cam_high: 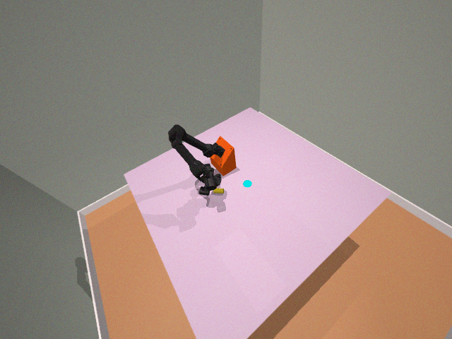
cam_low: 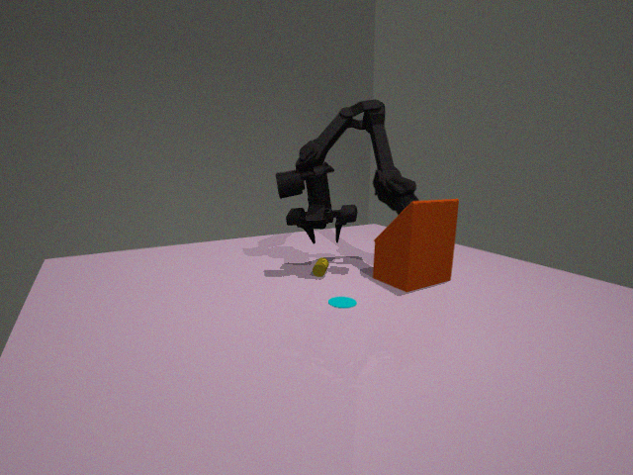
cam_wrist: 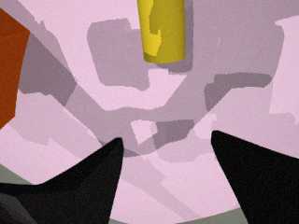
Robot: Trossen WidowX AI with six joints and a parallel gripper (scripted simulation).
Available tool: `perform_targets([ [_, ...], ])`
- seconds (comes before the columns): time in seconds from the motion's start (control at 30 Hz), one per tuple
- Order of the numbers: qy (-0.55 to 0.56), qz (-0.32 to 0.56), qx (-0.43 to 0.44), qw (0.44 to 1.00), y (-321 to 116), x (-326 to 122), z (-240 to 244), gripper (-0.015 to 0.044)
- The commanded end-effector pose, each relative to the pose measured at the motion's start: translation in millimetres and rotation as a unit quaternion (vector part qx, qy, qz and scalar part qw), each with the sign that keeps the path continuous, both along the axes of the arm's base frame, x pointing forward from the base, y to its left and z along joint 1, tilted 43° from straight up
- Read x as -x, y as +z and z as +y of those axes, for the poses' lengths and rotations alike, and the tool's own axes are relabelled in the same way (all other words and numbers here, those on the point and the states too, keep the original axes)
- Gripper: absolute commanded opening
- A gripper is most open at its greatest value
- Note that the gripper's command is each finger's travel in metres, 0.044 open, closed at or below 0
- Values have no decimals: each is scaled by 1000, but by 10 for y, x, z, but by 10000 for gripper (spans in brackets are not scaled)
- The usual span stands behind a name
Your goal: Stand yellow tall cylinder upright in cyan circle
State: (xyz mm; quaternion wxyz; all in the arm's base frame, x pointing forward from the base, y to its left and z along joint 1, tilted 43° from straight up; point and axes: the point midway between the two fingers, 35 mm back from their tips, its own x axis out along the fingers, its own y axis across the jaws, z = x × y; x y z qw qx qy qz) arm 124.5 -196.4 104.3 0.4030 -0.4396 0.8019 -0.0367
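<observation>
The yellow cylinder (cam_high: 218,191) (cam_low: 320,267) (cam_wrist: 167,35) lies on its side on the pink table top. In the wrist view it is at the top centre, beyond the fingertips, and its far end is cut off by the frame edge. The cyan circle (cam_high: 247,183) (cam_low: 341,302) is flat on the table, a little apart from the cylinder, with nothing on it. My gripper (cam_low: 325,242) (cam_wrist: 167,140) is open and empty, pointing down above the table close to the cylinder without touching it. In the top view its fingertips are hard to make out.
An orange block with a sloped face (cam_high: 229,160) (cam_low: 429,250) is the arm's base, near the cylinder and circle. Its side also shows at the left edge of the wrist view (cam_wrist: 11,65). The pink table top (cam_high: 292,219) (cam_low: 204,357) has wide edges around them.
</observation>
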Motion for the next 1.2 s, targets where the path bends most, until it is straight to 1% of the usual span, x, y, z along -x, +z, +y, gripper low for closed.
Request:
perform_targets([
  [0.0,28,-30,-14,999,-10,-217,208,309],
  [0.37,96,-90,-58,990,-6,-601,863,309],
  [0.5,100,-92,-61,989,-5,-616,907,309],
  [0.57,99,-93,-62,989,-54,-630,872,309],
  [0.77,98,-94,-67,988,-450,-686,539,309],
  [0.97,100,-92,-60,989,-773,-603,186,309],
  [1.17,100,-92,-58,989,-805,-585,146,309],
])
